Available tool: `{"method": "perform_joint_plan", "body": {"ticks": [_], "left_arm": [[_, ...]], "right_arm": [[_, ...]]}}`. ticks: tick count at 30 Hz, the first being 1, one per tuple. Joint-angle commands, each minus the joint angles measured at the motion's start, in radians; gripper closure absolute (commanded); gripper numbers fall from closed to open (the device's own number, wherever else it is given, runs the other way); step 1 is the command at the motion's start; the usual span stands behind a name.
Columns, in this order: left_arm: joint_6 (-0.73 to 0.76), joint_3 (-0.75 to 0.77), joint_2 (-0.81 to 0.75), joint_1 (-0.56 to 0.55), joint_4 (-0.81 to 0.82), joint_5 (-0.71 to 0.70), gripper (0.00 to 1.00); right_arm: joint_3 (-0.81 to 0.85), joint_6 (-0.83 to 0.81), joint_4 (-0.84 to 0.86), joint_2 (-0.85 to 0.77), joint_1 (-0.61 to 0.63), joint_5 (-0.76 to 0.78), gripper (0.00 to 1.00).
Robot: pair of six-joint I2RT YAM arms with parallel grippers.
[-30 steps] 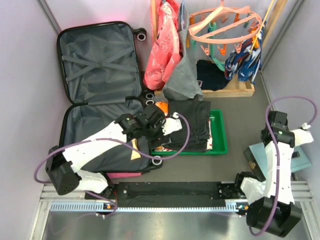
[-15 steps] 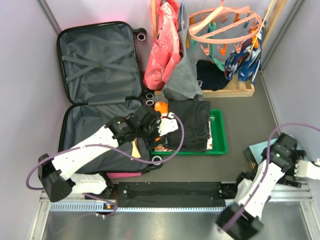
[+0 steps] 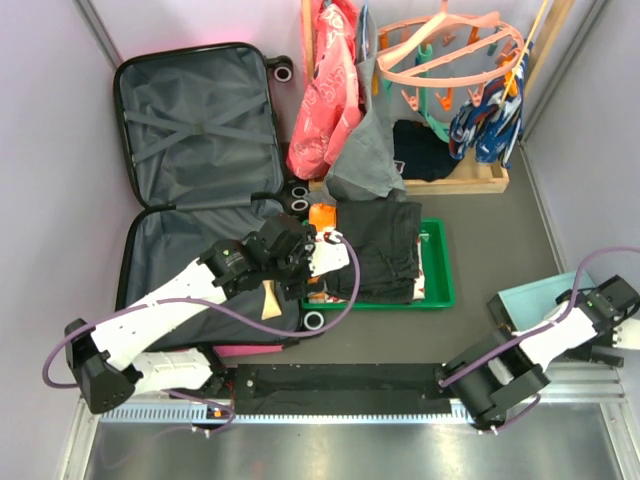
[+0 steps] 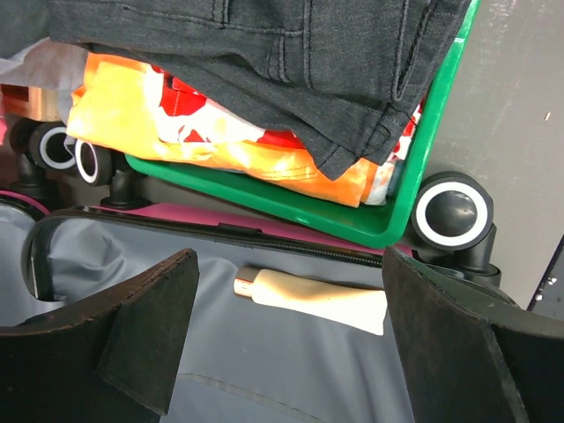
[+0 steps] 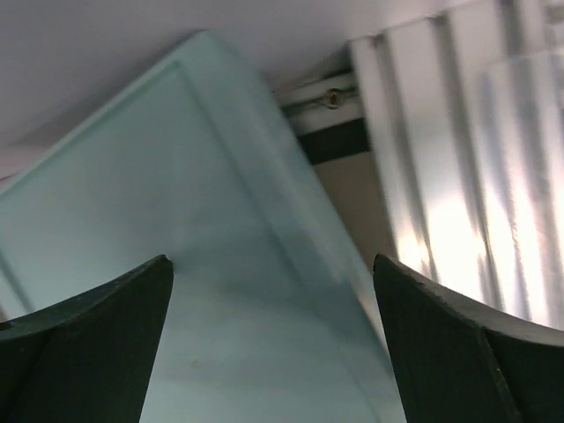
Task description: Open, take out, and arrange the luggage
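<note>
The luggage, a hot-pink suitcase [image 3: 250, 350], lies open at the left, its grey strapped lid [image 3: 195, 125] flat behind the lower half [image 3: 165, 250]. My left gripper [image 3: 287, 268] hangs open over the lower half's right edge. In the left wrist view its fingers [image 4: 159, 308] stand wide apart over the grey lining [image 4: 264, 370]. A cream tube [image 4: 313, 300] lies on the lining below the gap, untouched. The pink rim [image 4: 291, 231] and a black wheel [image 4: 451, 216] show behind it. My right gripper [image 5: 272, 264] is open, low over the pale teal box [image 5: 176, 194], holding nothing.
A green tray [image 3: 438, 272] beside the suitcase holds folded black jeans [image 3: 385, 245] over orange clothing [image 4: 159, 123]. Behind it, a wooden crate [image 3: 470, 180] stands with pink bags [image 3: 325, 95], a grey garment [image 3: 365, 150] and a peg hanger [image 3: 450, 45]. Walls close both sides.
My right arm has swung down and out to the right, its gripper now low over the teal box. My left gripper has drifted slightly left over the suitcase edge, still open.
</note>
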Motion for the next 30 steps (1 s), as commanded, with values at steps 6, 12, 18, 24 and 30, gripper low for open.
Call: {"method": "perform_joint_plan", "body": {"ticks": [6,12,18,24,30], "left_arm": [[0.025,0.033,-0.019,0.001,0.051,-0.025,0.11],[0.028,0.064,-0.013,0.001,0.052,-0.023,0.1],[0.031,0.094,-0.017,0.003,0.046,-0.025,0.1],[0.037,0.12,-0.01,0.003,0.035,-0.058,0.09],[0.031,0.117,-0.01,0.003,0.035,-0.06,0.08]], "right_arm": [[-0.02,-0.212,0.164,0.185,-0.005,-0.35,0.11],[0.004,-0.293,0.222,0.194,0.223,-0.397,0.14],[0.093,-0.354,0.233,0.351,0.393,-0.376,0.2],[0.139,-0.416,0.314,0.427,0.493,-0.4,0.21],[0.231,-0.468,0.285,0.566,0.533,-0.356,0.29]]}}
